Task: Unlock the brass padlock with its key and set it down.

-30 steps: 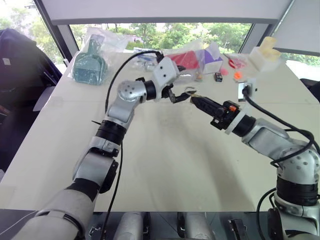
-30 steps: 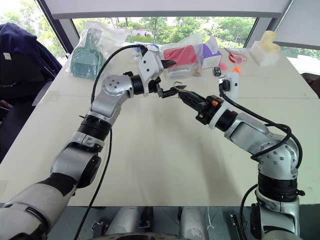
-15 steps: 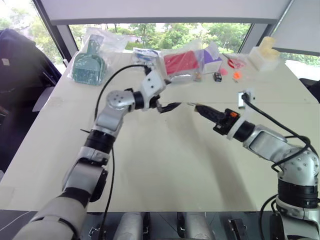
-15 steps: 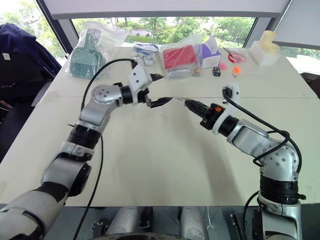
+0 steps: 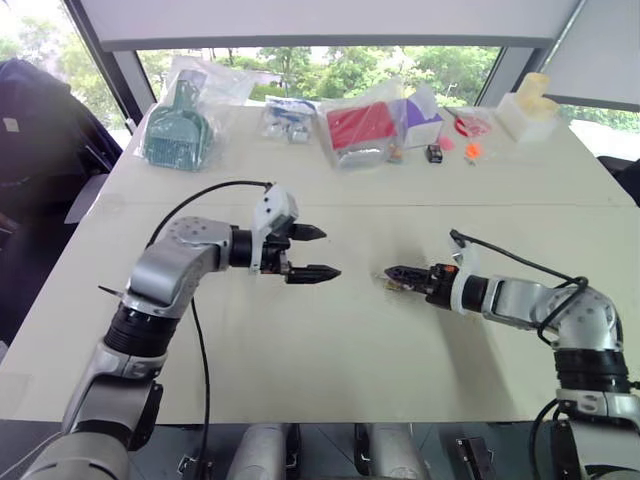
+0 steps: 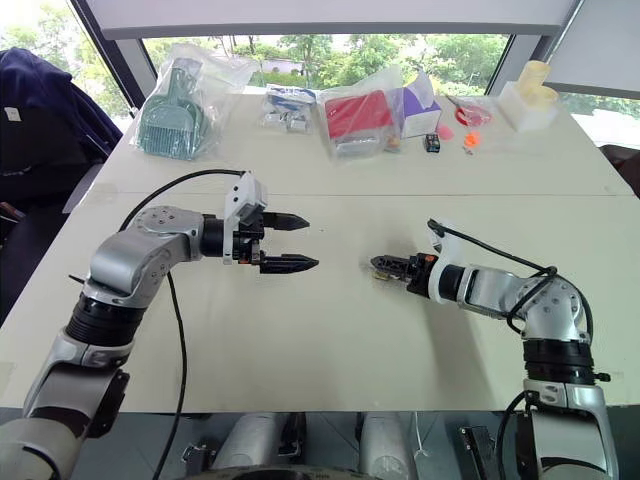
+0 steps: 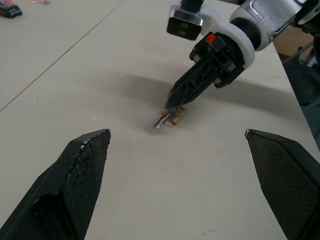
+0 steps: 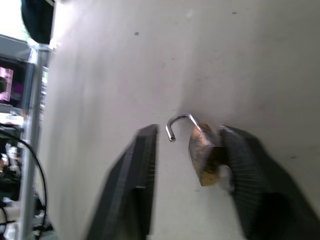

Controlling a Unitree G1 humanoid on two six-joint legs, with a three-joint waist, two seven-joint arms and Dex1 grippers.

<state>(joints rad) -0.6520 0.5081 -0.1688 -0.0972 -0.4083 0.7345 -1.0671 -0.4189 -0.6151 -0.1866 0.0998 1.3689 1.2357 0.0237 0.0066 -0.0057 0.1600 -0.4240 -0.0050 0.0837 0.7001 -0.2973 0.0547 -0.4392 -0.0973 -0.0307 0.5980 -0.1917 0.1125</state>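
The brass padlock [image 7: 174, 116] lies on the pale table [image 5: 330, 350], its thin silvery shackle [image 8: 179, 121] swung free at one end. My right gripper [image 5: 390, 276] is low over the table with its tips at the padlock. In the right wrist view the two fingers [image 8: 137, 170] stand apart and the padlock [image 8: 205, 152] rests on the table between them, against one finger. My left gripper [image 5: 314, 253] hovers to the left of it, a hand's width away, wide open and empty, pointing at the padlock. The key is at the padlock's bottom end.
Along the table's far edge sit a bagged teal scoop [image 5: 178, 125], a red package [image 5: 360, 128], a purple box [image 5: 420, 112], a small black box [image 5: 436, 153] and a white block [image 5: 527, 112]. A dark jacket [image 5: 30, 130] hangs at the left.
Both arms came down and drew apart. The right gripper lowered the padlock onto the table and its fingers spread. The left gripper pulled back to the left, still open.
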